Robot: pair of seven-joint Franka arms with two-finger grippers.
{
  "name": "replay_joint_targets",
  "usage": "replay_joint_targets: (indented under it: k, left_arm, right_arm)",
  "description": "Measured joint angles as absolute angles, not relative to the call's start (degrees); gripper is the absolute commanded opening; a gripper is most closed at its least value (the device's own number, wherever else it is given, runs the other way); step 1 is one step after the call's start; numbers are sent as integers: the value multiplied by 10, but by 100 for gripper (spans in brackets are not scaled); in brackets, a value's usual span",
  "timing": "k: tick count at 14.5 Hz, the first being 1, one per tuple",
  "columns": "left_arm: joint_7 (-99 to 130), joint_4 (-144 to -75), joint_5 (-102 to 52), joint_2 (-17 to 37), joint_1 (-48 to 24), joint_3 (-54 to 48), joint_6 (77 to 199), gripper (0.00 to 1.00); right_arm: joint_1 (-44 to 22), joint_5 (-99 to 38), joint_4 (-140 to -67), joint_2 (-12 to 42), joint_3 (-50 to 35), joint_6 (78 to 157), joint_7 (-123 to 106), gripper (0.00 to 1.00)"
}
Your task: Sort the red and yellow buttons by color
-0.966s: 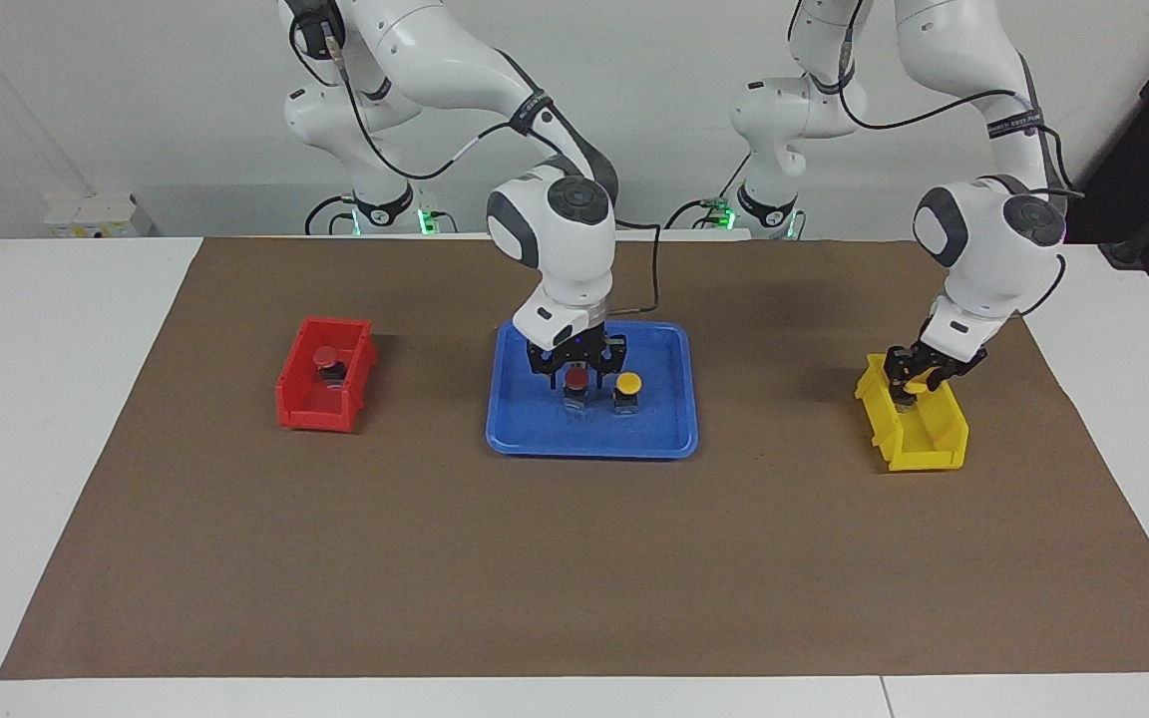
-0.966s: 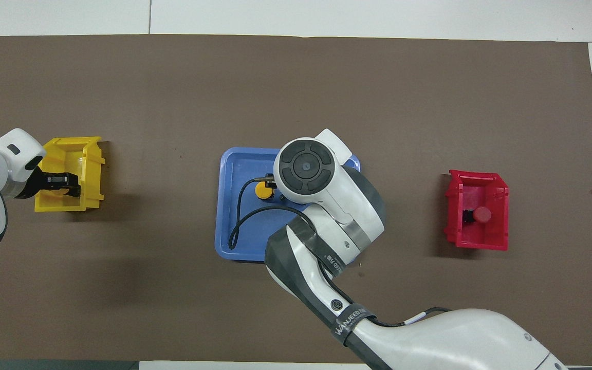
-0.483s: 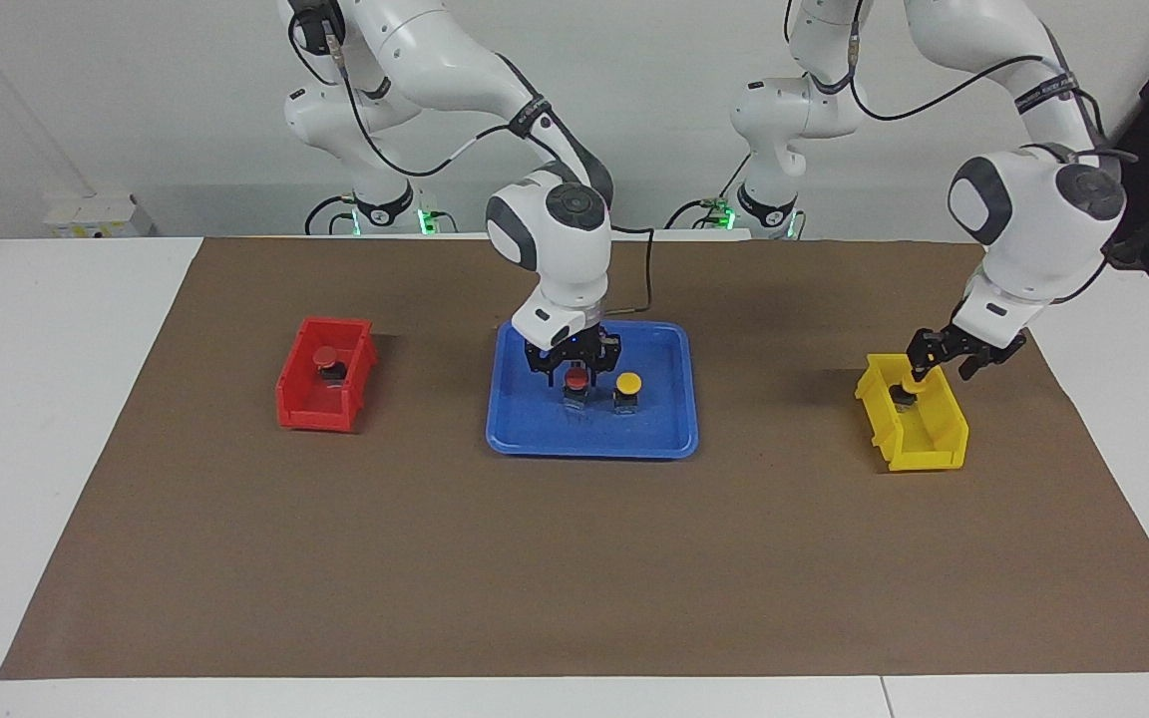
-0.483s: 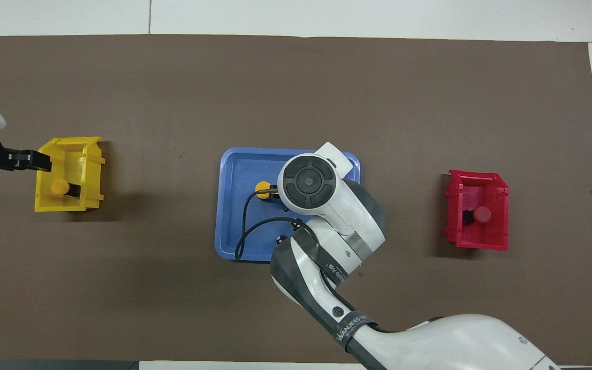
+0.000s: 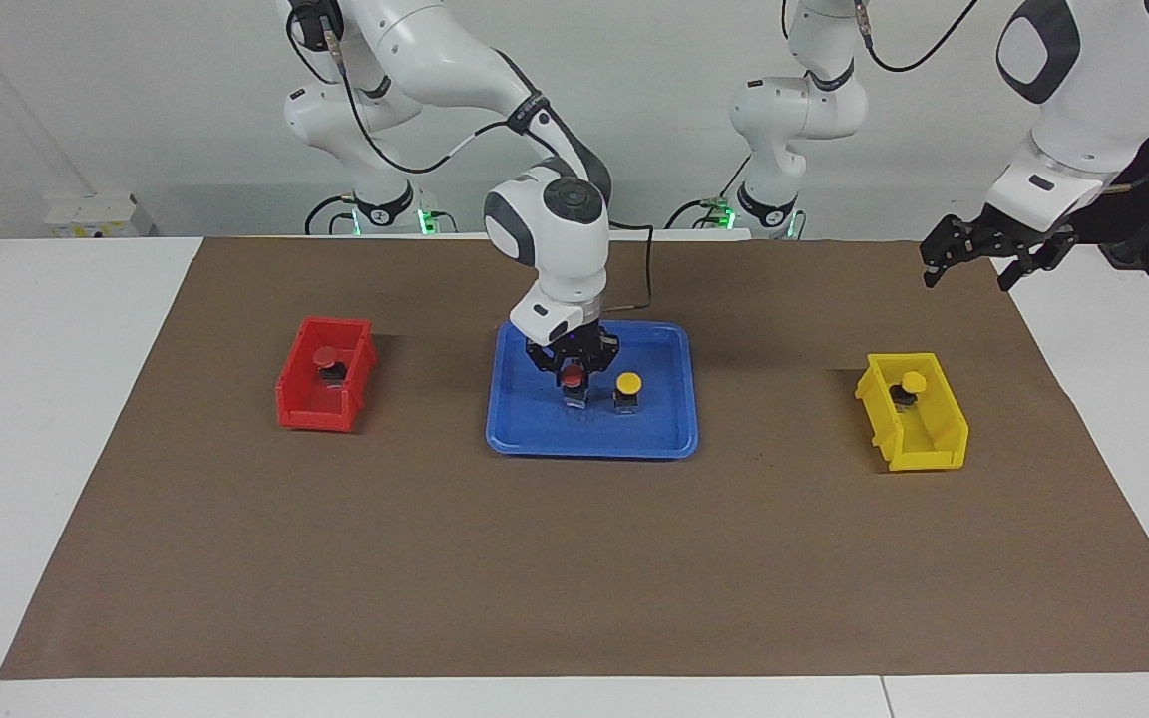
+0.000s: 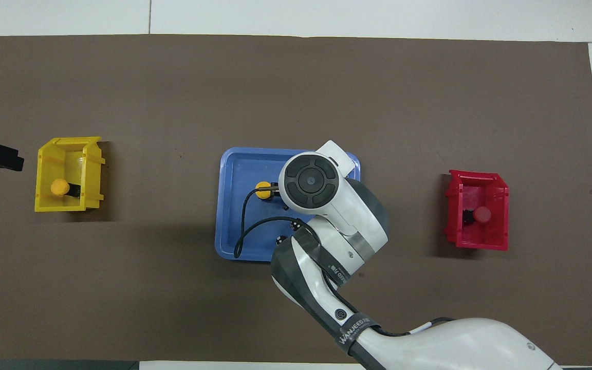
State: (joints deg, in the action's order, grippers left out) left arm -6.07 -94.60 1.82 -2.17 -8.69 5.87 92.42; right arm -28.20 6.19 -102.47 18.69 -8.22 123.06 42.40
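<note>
Midway through the sort, the right gripper (image 5: 572, 371) stands low in the blue tray (image 5: 525, 439), its fingers closed around the red button (image 5: 573, 376) just under its wrist. A yellow button (image 5: 627, 383) waits in the tray right beside that gripper, toward the left arm's end. Each bin already has one button of its own colour: the red bin (image 5: 295, 411), well off toward the right arm's end of the table, holds another red-capped button (image 5: 324, 357), and the yellow bin (image 5: 924, 454) holds a yellow-capped one (image 5: 913, 381).

Up in the air over the table's edge, well above and clear of the yellow bin, the left gripper (image 5: 981, 261) hangs with its fingers spread wide and nothing in them.

A second ago that gripper was down inside the yellow bin over the button; since then it has let go and climbed away, while the right gripper's fingers have drawn in on the red cap.

Next, by the look of it, comes a straight lift out of the tray without knocking the yellow neighbour, then a carry across to the red bin.
</note>
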Motion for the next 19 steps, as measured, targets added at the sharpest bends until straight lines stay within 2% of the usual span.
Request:
replay_joint_targets:
  k: [3, 5, 7, 9, 11, 14, 17, 19]
  left_arm:
    - [46, -1018, 16, -15, -130, 52, 1048, 97]
    - [166, -1064, 15, 15, -198, 47, 1135, 95]
    - [254, -1074, 14, 60, -271, 42, 1186, 95]
    - [307, -1074, 5, 94, -329, 40, 1213, 95]
    - [347, -1075, 1, 111, -376, 40, 1222, 95]
    - [393, -1097, 1, 123, -425, 40, 1264, 95]
    - [415, -1109, 1, 137, -440, 41, 1290, 95]
    - [419, -1109, 1, 149, -443, 41, 1299, 87]
  right_arm:
    - [-230, 61, -993, 130, -79, 1120, 352, 23]
    - [-161, 52, -993, 72, -77, 1045, 256, 23]
    - [-82, 34, -1015, 22, -75, 1015, 145, 23]
    - [-6, 7, -1057, -9, -74, 1027, 46, 23]
    - [46, -1, -1110, -21, -73, 1094, -25, 23]
    - [59, -3, -1190, -28, -73, 1195, -56, 23]
    - [63, -3, -1213, -34, -73, 1206, -83, 24]
    - [67, -3, -1217, -41, -72, 1206, -97, 24]
